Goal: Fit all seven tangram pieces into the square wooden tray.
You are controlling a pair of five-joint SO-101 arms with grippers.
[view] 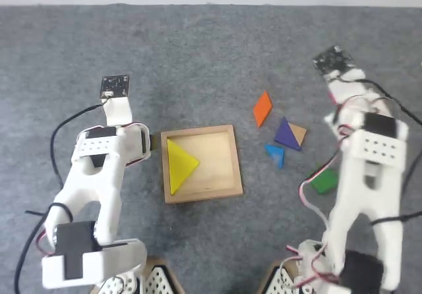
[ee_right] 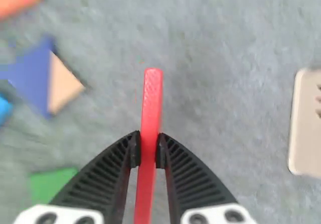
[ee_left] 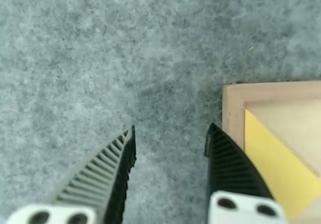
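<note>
The right gripper [ee_right: 148, 135] is clamping the red tangram piece [ee_right: 152, 98] edge-up, likely for carrying, over the tabletop's right side. The left gripper [ee_left: 171, 128] is hanging open just outside the square wooden tray's [view: 198, 194] left rim, leaving the approach clear.

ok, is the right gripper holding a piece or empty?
Holding. The right gripper is shut on a red tangram piece, which stands edge-on, pinched between the two fingers.

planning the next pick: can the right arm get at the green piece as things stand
Probably not yet: the right pincer is shut on the red piece. The green piece itself lies uncovered on the grey mat nearby.
</note>
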